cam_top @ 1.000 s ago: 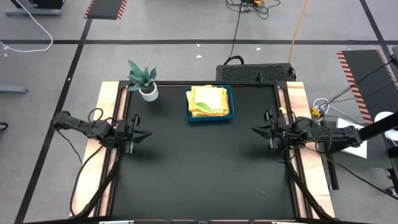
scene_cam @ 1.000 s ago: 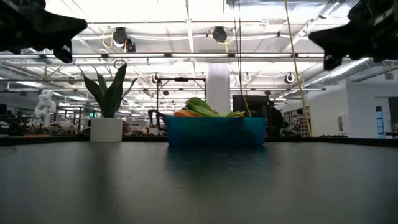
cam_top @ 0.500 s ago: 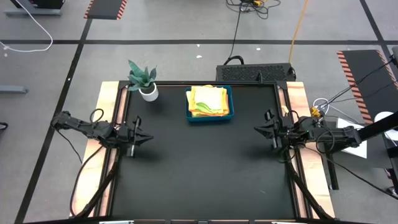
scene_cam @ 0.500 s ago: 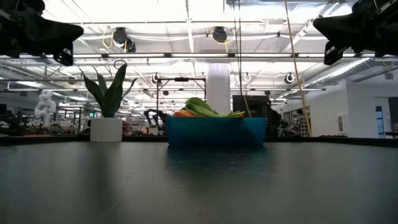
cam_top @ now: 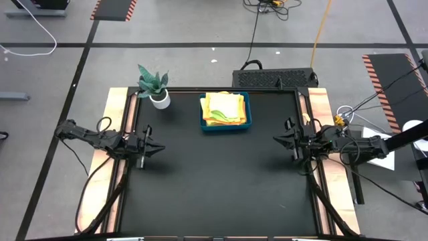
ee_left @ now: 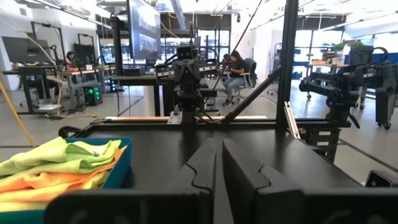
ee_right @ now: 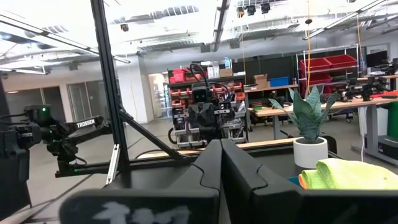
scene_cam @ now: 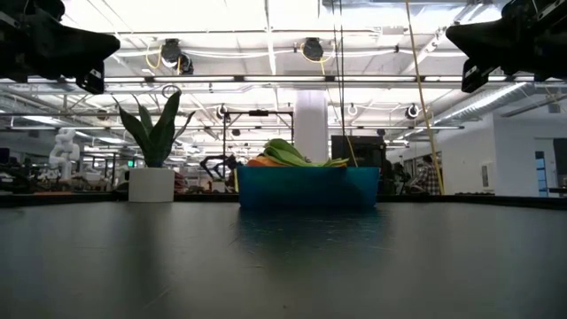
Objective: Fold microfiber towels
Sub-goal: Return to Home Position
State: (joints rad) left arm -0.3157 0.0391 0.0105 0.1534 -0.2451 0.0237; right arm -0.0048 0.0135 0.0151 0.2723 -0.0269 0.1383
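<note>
The microfiber towels [cam_top: 224,107] lie in a loose pile, yellow on top with orange and lime green beneath, inside a blue tray [cam_top: 249,112] at the far middle of the black table. My left gripper [cam_top: 159,148] hangs shut over the table's left edge, pointing right across the table. My right gripper [cam_top: 275,139] hangs shut over the right edge, pointing left. Both are well clear of the towels and above the table. The left wrist view shows the towels [ee_left: 62,163] past my shut fingers [ee_left: 217,155]. The right wrist view shows them [ee_right: 348,171] beside its fingers [ee_right: 221,152].
A potted plant in a white pot [cam_top: 155,87] stands at the far left, beside the tray. The black tabletop [cam_top: 221,181] stretches bare between the two arms and toward the near edge. Wooden rails [cam_top: 117,134] run along both sides.
My left gripper has swung a little at the wrist toward the table's near edge and has kept its place. The towels and the tray have stayed still.
</note>
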